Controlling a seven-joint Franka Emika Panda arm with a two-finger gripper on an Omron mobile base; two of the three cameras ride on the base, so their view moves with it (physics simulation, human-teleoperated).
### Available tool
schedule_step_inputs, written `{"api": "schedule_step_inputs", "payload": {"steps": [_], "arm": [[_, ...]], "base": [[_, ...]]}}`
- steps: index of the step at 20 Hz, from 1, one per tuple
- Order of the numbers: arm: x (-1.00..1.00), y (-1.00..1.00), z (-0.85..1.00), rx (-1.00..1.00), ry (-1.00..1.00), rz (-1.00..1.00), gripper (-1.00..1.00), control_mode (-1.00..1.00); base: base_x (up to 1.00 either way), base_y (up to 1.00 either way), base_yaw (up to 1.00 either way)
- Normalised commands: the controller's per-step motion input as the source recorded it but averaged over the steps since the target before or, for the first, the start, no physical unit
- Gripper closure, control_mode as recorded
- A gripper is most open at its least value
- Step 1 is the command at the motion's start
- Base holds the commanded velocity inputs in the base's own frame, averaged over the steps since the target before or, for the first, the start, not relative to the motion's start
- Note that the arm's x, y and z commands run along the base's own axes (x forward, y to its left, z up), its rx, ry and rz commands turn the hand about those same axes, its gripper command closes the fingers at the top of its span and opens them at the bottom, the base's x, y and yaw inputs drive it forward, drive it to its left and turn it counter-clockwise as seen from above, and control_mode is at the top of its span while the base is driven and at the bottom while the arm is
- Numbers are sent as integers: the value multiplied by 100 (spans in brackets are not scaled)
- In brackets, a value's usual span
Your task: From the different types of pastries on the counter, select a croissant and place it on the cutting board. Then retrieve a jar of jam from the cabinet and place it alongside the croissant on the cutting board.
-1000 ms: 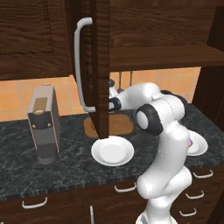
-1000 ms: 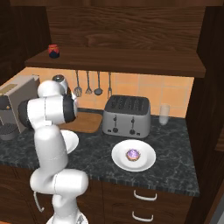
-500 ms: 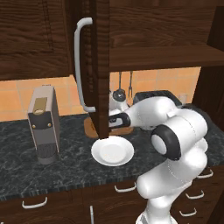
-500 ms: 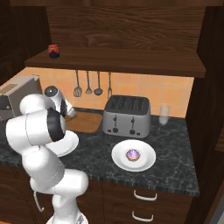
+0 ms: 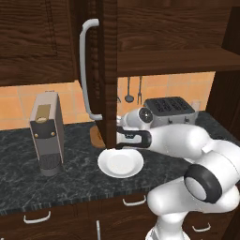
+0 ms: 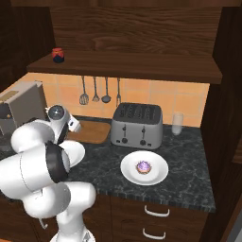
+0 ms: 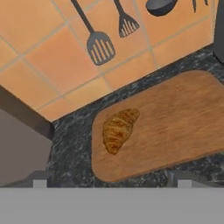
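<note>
Along the back of the scene, the cabinet (image 5: 108,70) stands open, its door edge-on to the left base camera and its shelf exposed for access. The jar of jam (image 6: 58,55) sits at the far left end of that shelf, at 11 o'clock in the right base view, not yet retrieved.

Below, the worktop (image 6: 189,179) carries a toaster (image 6: 137,125) near centre, a plate (image 6: 160,172) holding the cupcake (image 6: 143,167), and a second plate (image 5: 120,163) with nothing on it.

The cutting board (image 7: 175,127) lies against the tiled wall. The croissant (image 7: 117,130) rests on its left part, at 9 o'clock from the board's centre in the hand view, leaving space alongside for the jar.

The tool (image 5: 123,137) hovers over the board. Its tips hold nothing; they are spread wide. In the left base view the cabinet door and the arm hide most of the board.
</note>
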Motion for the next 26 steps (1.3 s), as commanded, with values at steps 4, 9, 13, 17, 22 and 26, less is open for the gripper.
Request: {"api": "schedule_step_inputs", "payload": {"steps": [4,9,13,17,22,26], "arm": [[-33,-14,66,2,-14,9,-100,-100],[-28,-2,40,1,-9,5,-100,-100],[-23,-8,30,0,-7,3,-100,-100],[-68,-21,85,0,-20,1,-100,-100],[-61,-39,94,-1,-13,0,-100,-100],[-47,-27,100,0,1,0,-100,-100]], "base": [[0,0,0],[0,0,0],[0,0,0],[0,0,0],[0,0,0],[0,0,0]]}}
